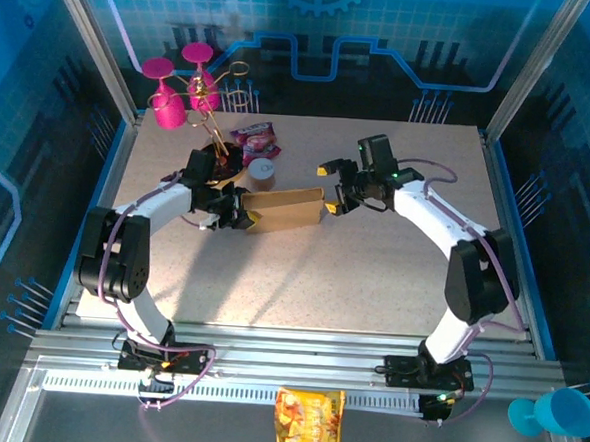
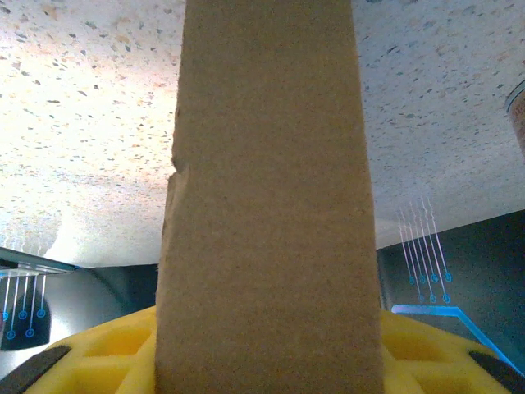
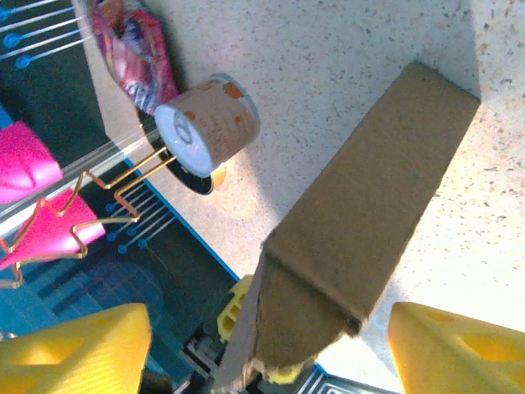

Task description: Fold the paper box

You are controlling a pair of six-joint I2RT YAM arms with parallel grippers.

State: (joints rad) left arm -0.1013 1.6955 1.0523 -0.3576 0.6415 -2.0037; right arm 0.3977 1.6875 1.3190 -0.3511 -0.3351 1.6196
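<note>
Left gripper clamps the left end of the paper box, left of mid-table toward the far edge, while the right gripper gapes around its other end without gripping, so this one-sided hold may let the cardboard twist or spring unfolded

The box is plain brown all over. The table is beige with small dark speckles. The goblets are pink, the cup is light blue, and the packet is orange-yellow. The can is cream with orange marks and a white lid. The arms are white with black joints; the right gripper has yellow fingers.
</note>
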